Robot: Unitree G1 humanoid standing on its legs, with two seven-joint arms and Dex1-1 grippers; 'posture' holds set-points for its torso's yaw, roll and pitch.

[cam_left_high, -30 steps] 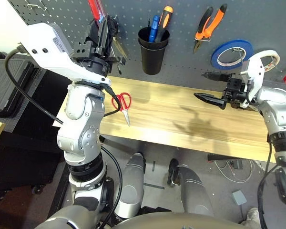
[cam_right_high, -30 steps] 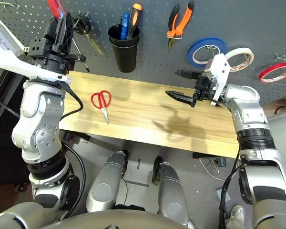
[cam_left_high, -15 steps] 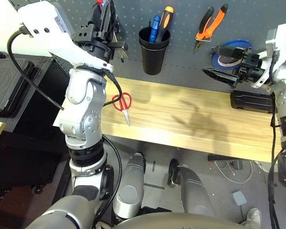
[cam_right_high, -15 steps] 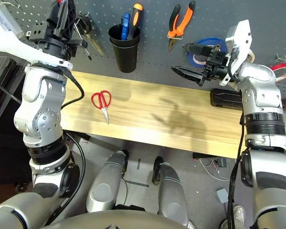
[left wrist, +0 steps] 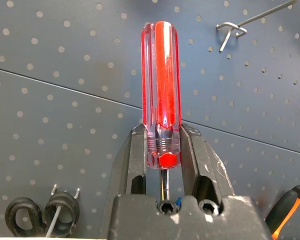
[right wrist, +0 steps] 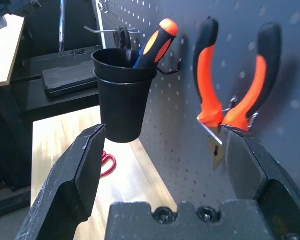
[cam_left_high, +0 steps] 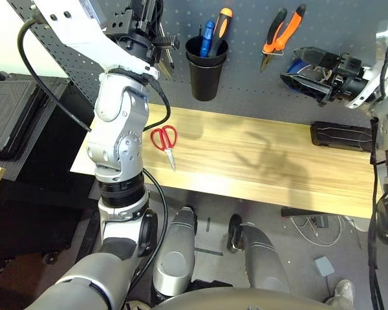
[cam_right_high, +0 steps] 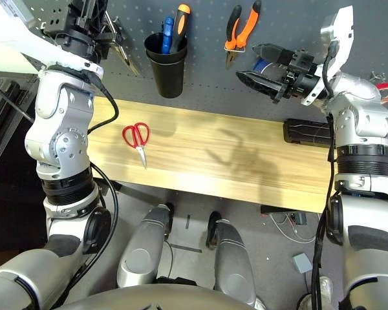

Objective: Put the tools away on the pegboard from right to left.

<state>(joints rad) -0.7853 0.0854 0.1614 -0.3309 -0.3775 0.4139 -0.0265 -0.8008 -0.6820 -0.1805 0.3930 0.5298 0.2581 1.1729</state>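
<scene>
My left gripper (left wrist: pixel 162 165) is shut on the red-handled screwdriver (left wrist: pixel 161 90), gripping it at the base of the handle. It holds it upright against the dark grey pegboard (cam_left_high: pixel 246 26), high at the left. The red-handled scissors (cam_left_high: pixel 165 139) lie on the wooden table (cam_left_high: pixel 258 161) below that arm. The orange-and-black pliers (cam_left_high: pixel 283 32) hang on a hook right of the black cup (cam_left_high: pixel 207 68). My right gripper (cam_left_high: pixel 304 68) stands open in front of the board just right of the pliers (right wrist: pixel 235 85), with nothing between its fingers.
The cup holds a blue-handled and an orange-and-black-handled tool. Black-handled scissors (left wrist: pixel 40 215) hang on hooks by the left gripper. A blue tape roll (cam_right_high: pixel 262 64) hangs partly behind the right gripper. A black case (cam_left_high: pixel 343 137) lies at the table's right end.
The left arm has lifted the screwdriver higher up the pegboard. The right gripper, open throughout, has risen from over the table to the board beside the pliers.
</scene>
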